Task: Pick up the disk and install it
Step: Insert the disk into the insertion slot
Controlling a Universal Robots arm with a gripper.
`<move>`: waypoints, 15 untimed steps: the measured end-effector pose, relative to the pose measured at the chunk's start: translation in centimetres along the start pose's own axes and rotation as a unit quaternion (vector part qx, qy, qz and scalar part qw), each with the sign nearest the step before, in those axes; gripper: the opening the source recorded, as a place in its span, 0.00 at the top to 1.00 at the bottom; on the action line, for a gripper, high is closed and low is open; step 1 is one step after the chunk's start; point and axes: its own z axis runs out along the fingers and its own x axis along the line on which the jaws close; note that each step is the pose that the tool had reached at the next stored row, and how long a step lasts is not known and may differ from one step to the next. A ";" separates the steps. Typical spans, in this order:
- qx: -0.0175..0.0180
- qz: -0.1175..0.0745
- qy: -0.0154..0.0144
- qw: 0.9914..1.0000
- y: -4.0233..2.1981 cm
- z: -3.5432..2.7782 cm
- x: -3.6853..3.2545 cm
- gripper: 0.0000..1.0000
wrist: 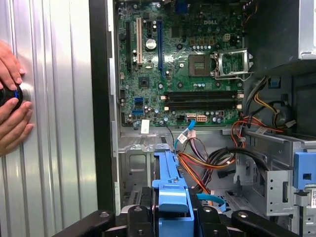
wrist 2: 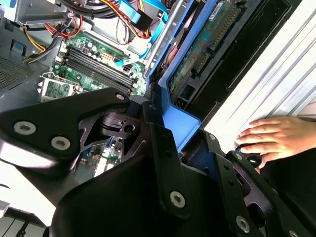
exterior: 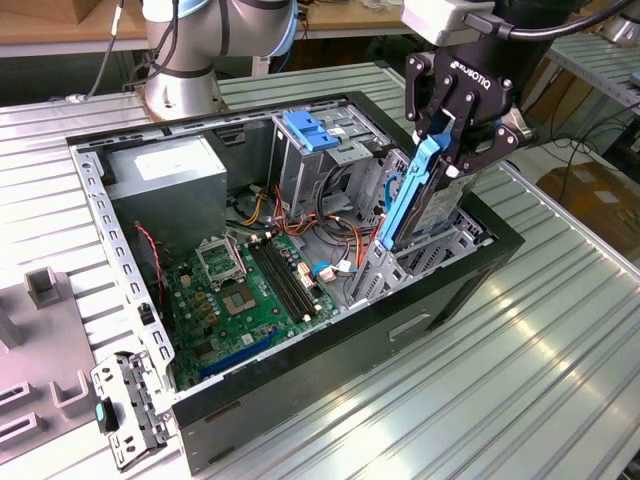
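Currently clamping the disk (exterior: pixel 425 205) on edge in the gripper (exterior: pixel 452 150), jaws closed tight around it, holding it upright at the computer case's drive bay.

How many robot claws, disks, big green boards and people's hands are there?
black robot gripper: 1
flat silver metal disk with blue plastic rails: 1
large green motherboard: 1
person's hands: 2
Total: 5
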 end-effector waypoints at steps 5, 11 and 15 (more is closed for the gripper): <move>0.000 0.000 0.000 1.000 0.00 0.07 0.00 0.63; 0.000 0.000 0.000 1.000 0.02 0.53 0.00 0.63; 0.000 0.000 0.000 1.000 0.05 1.28 0.00 0.63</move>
